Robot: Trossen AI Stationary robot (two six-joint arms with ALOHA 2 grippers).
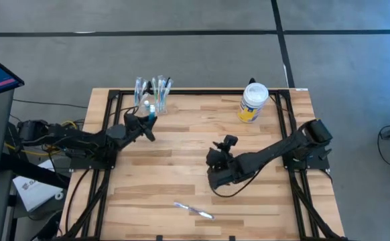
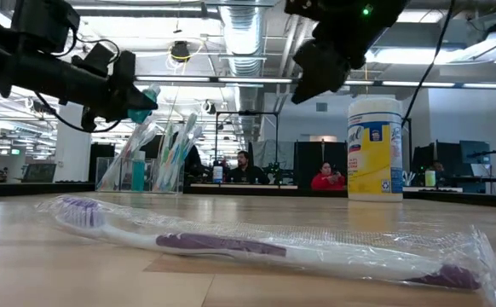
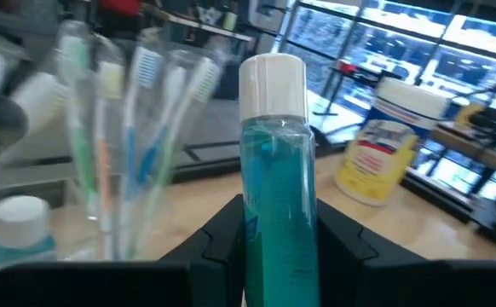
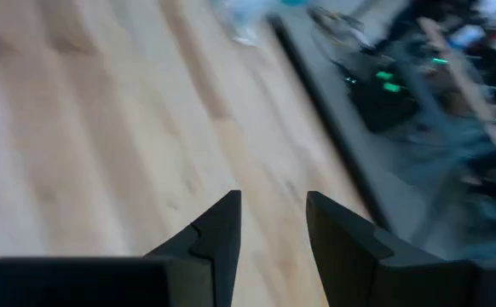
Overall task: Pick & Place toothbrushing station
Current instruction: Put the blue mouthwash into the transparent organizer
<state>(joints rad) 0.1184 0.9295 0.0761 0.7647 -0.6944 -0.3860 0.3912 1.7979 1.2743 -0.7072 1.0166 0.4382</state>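
Where the high view looks down on the wooden table (image 1: 181,154), the left gripper (image 1: 149,124) sits at upper left, clamped on a teal bottle (image 1: 152,111) just below the clear cup of toothbrushes (image 1: 153,90). The right gripper (image 1: 225,142) hangs at centre with nothing between its fingers; a yellow-labelled wipes canister (image 1: 252,102) stands upper right, and a wrapped toothbrush (image 1: 193,210) lies near the bottom edge

Low view: the wrapped purple toothbrush (image 2: 256,247) fills the foreground, the cup (image 2: 150,162) stands left of centre, the canister (image 2: 375,147) to the right

Left wrist view: two dark fingers (image 3: 337,247) pinch the white-capped teal bottle (image 3: 277,188) at centre, with the toothbrushes (image 3: 133,145) at left

Right wrist view: the right gripper (image 4: 272,223) stands parted and empty over bare wood
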